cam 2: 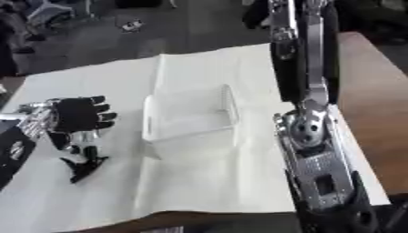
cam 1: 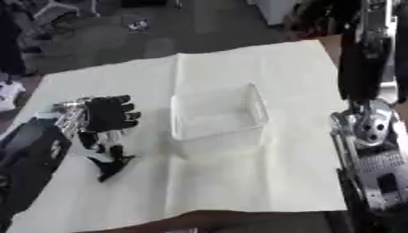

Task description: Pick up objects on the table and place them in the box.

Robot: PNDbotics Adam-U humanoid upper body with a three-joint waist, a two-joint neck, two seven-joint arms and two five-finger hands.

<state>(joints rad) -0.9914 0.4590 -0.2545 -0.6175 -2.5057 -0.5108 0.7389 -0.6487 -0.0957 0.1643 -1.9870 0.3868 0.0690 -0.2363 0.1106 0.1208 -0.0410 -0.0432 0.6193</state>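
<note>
A white plastic box (cam 1: 216, 113) stands empty in the middle of the white cloth (cam 1: 255, 182). To its left my left hand (cam 1: 108, 113) hovers over the cloth, black fingers relaxed and pointing toward the box, holding nothing. Just below the hand a small black object (cam 1: 110, 166) with a pointed shape lies on the cloth, apart from the fingers. My right arm (cam 2: 307, 132) runs down the right side, elbow level with the box; its hand is out of the views.
The brown table (cam 2: 370, 104) shows bare to the right of the cloth. A dark floor with clutter lies beyond the far edge. My left forearm (cam 1: 32, 150) fills the lower left corner.
</note>
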